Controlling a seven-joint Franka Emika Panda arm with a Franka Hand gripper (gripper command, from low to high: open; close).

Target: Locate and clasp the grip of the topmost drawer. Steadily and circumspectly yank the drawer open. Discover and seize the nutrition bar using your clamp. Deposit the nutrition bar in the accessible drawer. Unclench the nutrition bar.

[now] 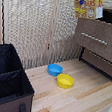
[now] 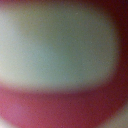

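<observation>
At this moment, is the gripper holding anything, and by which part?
It cannot be told. The arm and its gripper do not show in the exterior view, and the wrist view is only a pale and pink blur. The topmost drawer looks pulled out.

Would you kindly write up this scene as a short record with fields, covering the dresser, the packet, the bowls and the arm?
top drawer: pulled out from the dark-framed dresser, silver bar handle showing
nutrition bar: above the dresser, orange and yellow print; whether the gripper holds it cannot be told
blue bowl: on the wooden floor, beside the yellow bowl
yellow bowl: nearer the camera than the blue one
black bin: exterior view's left, open
gripper: not visible in the exterior view; wrist view blurred pink and pale
</observation>
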